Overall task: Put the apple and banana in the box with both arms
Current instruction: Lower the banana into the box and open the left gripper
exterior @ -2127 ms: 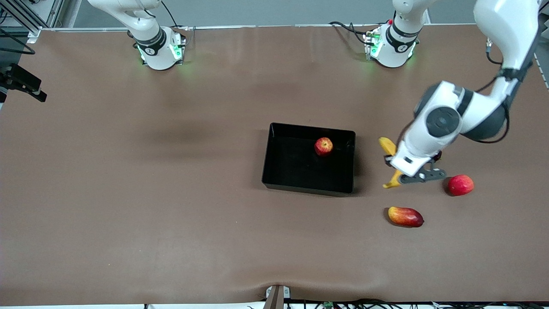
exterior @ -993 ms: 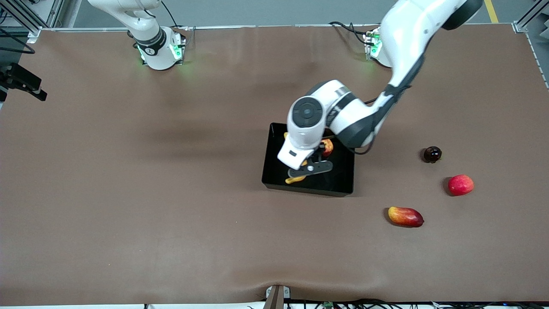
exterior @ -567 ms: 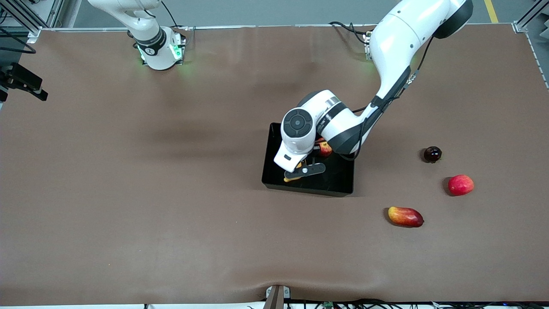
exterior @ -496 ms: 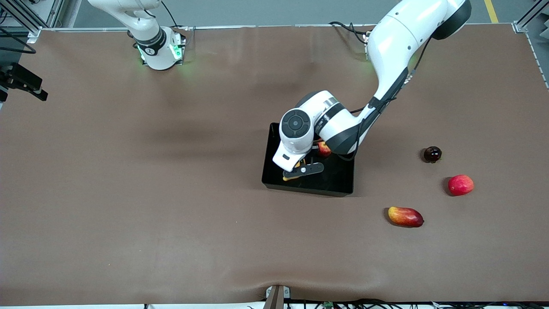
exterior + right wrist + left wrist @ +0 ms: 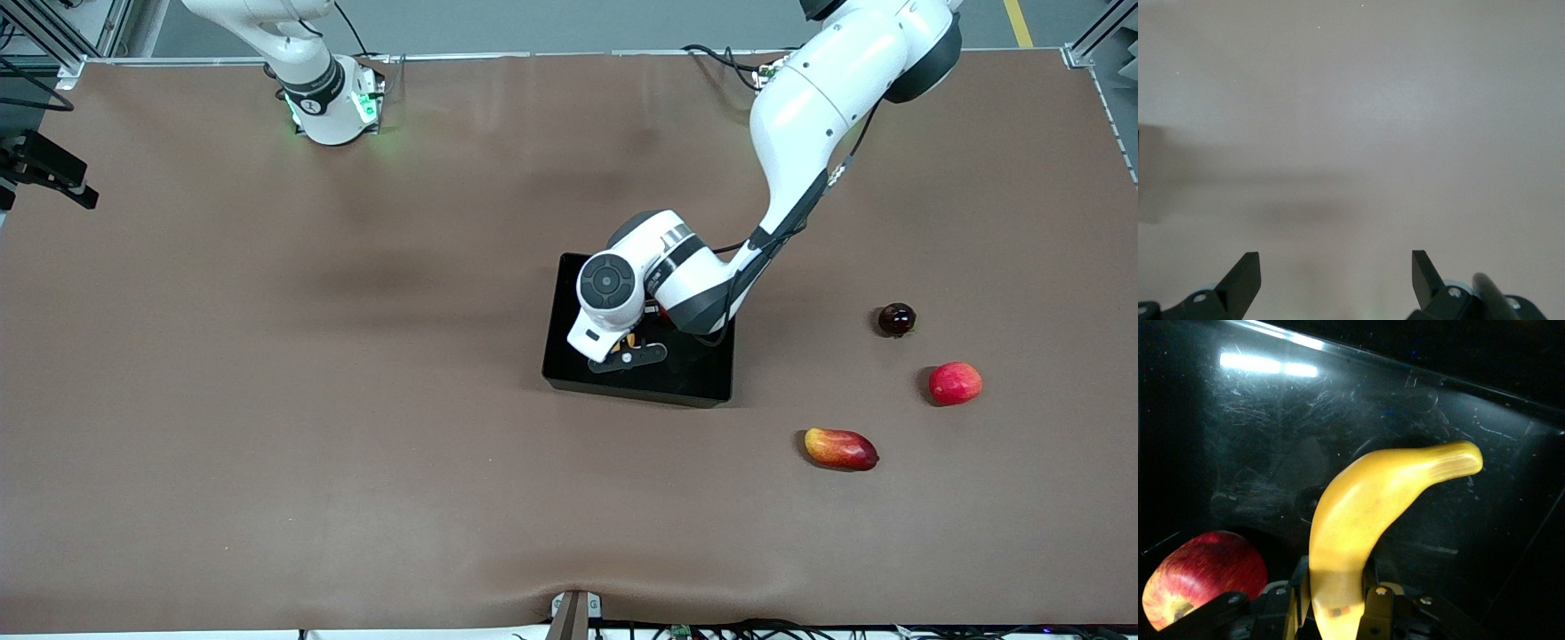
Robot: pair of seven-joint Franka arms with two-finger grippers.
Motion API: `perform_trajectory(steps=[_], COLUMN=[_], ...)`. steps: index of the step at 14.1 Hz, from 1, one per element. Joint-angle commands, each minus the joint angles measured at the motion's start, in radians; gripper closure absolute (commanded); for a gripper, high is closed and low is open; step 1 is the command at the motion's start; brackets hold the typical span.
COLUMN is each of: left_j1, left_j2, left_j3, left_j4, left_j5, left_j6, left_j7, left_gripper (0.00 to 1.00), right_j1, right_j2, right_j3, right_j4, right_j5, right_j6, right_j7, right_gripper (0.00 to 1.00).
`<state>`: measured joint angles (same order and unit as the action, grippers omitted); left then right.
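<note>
While the desk point(image 5: 267, 400) carries the box point(image 5: 569, 293), the left end effector point(image 5: 1338, 613) hangs inside it, clamping the banana point(image 5: 1365, 513) near one end. Apple point(image 5: 1201, 577) lies beside it. Banana: light, soft-skinned, bruisable; grip mid-body gently. Right end effector point(image 5: 1336, 280) waits, spread wide.

Front view was evenly lit from overhead; soft shadows lay on the table point(image 5: 267, 373) beside each fruit. Left wrist view was dim, with white glare streaks on the box point(image 5: 1271, 367) wall. Right wrist view looked pale, washed, faintly shadowed.
</note>
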<state>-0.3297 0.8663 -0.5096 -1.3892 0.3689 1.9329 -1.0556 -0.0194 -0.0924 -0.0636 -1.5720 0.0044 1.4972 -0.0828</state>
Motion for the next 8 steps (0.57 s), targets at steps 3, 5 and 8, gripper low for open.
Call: perform_trajectory(steps=[3,5,8], left_j1=[-0.019,-0.008,0.084], left_j2=[-0.015,-0.041,-0.14], left_j3=[0.039,0.04,0.027], left_j4=[0.025,0.03,0.032], left_j5=[0.07,0.07,0.059], left_j6=[-0.023,-0.026,-0.109], left_j7=[0.017,0.037,0.093], left_gripper=[0.0,0.0,0.0], right_j1=[-0.025,-0.03,-0.048], right_j2=[0.013,0.013,0.013], right_j3=[0.013,0.012,0.007], right_j4=[0.018,0.02,0.018], right_j5=[0.011,0.009,0.012], right_j6=[-0.008,-0.003,-0.006], right_j7=[0.003,0.002,-0.002], right_gripper=[0.0,0.0,0.0])
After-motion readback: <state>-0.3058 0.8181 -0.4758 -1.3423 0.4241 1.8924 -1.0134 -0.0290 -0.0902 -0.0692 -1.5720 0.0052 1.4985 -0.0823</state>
